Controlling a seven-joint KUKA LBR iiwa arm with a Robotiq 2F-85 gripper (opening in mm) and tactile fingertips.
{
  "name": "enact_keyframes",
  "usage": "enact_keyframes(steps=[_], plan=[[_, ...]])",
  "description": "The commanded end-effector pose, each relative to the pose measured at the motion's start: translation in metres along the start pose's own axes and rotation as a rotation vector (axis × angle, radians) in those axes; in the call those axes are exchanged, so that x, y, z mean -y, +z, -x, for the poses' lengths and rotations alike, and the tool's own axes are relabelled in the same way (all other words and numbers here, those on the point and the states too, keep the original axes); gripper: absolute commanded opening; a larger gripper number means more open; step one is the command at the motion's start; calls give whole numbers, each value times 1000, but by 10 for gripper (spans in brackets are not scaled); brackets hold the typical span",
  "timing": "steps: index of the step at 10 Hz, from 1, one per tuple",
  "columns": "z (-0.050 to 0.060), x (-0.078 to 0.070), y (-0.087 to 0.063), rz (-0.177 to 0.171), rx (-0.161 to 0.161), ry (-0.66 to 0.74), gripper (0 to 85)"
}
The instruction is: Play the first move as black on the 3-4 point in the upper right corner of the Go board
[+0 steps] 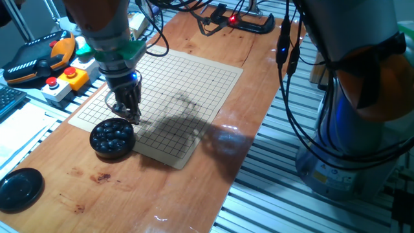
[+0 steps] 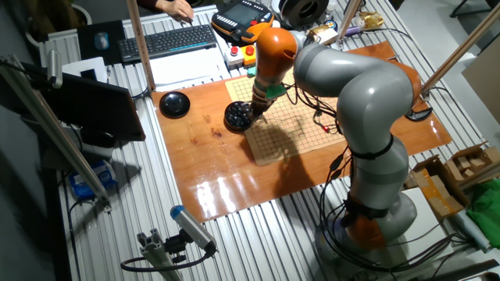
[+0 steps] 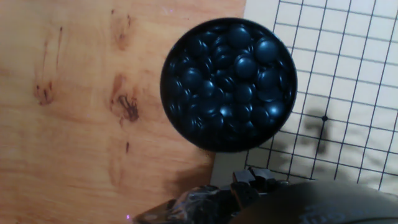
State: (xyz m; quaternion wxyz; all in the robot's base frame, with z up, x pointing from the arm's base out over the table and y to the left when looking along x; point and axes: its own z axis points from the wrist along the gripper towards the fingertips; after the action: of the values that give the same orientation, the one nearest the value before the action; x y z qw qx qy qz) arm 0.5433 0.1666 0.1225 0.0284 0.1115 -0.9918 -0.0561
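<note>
The gripper hangs low over the near left edge of the Go board, just beside the round black bowl, which stands on the wooden table with part of its base overlapping the board's edge. The fingers point downward toward the board edge; they are closed, but whether they are gripping a stone cannot be told, since their tips are dark and small in both fixed views and only a blurred part of the hand shows at the bottom of the hand view. In the hand view the bowl is seen from above, filled with glossy black stones heaped against one another. No single stone can be made out apart from those in the bowl. The grid crossings visible on the board carry no stone. A black lid lies on the table well apart from the bowl, toward the near left corner. Beyond the board's left side sits a control box with red and yellow buttons. In the other fixed view the arm arches over the board, its shadow falling across the grid.
</note>
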Motion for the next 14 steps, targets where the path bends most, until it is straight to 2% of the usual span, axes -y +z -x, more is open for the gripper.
enact_keyframes(steps=[1,7,10,12,14], plan=[[-3,1,0,0,0,0,7],[-30,2,-12,-2,48,30,7],[-41,7,-11,1,50,18,7],[-45,12,-5,8,43,2,7],[-49,15,9,15,47,-12,7]])
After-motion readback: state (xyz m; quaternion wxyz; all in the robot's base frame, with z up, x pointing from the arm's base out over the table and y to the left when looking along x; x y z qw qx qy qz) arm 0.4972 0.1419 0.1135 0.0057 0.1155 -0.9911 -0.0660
